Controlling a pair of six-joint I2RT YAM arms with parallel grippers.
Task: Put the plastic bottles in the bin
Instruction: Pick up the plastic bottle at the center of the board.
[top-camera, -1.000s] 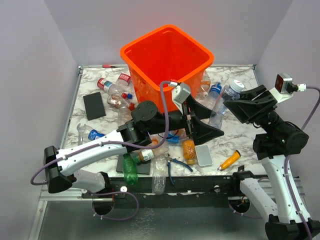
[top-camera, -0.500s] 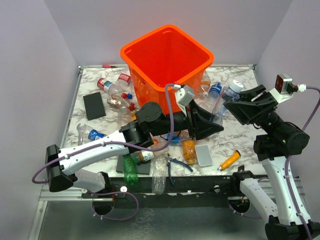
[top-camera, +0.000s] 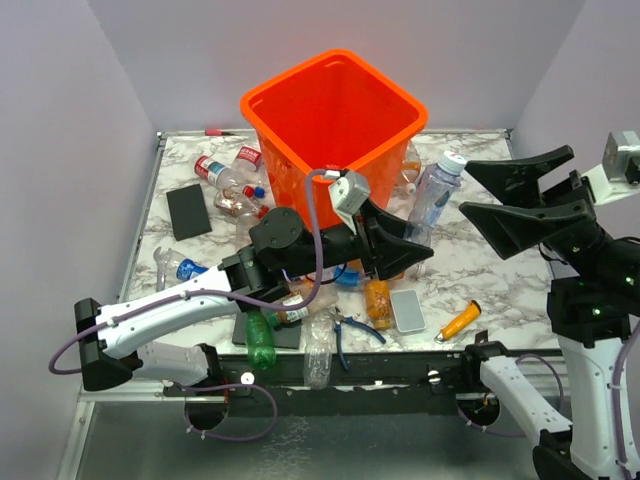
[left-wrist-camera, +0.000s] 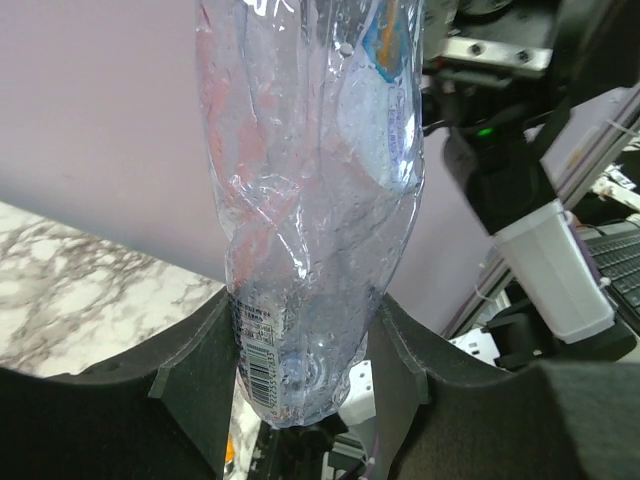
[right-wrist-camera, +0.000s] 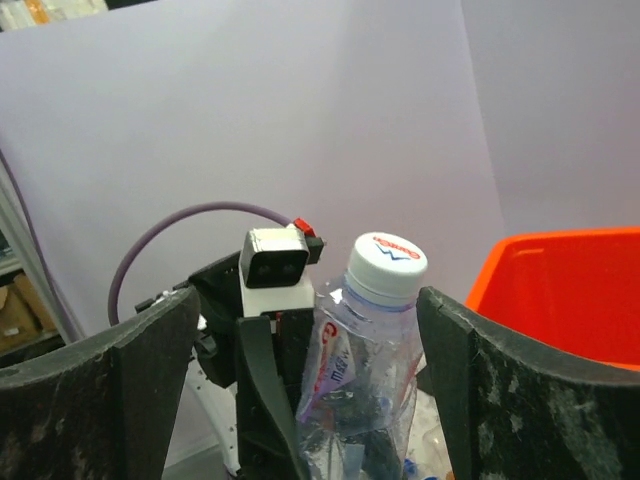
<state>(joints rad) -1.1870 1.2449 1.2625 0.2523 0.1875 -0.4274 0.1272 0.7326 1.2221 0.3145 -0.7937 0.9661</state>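
A crumpled clear plastic bottle (top-camera: 432, 197) with a white cap (right-wrist-camera: 386, 262) stands tilted in the air, just right of the orange bin (top-camera: 300, 160). My left gripper (top-camera: 418, 243) is shut on its lower end (left-wrist-camera: 300, 330), one finger (left-wrist-camera: 195, 375) on each side. My right gripper (top-camera: 470, 188) is open and drawn back to the right, its fingertips just beside the bottle's cap. More plastic bottles lie on the table: a cluster (top-camera: 228, 185) left of the bin, a green one (top-camera: 260, 340), an orange one (top-camera: 378, 298) and a clear one (top-camera: 318, 352).
A black pad (top-camera: 187, 211), blue-handled pliers (top-camera: 350, 330), an orange marker-like tool (top-camera: 458, 321) and a small grey slab (top-camera: 408, 310) lie on the marble table (top-camera: 480, 270). A red pen (top-camera: 220, 132) rests at the back edge. The bin rim (right-wrist-camera: 560, 250) shows in the right wrist view.
My left gripper closed on the bottle's lower end. My right gripper then opened, let the bottle go and pulled back to the right.
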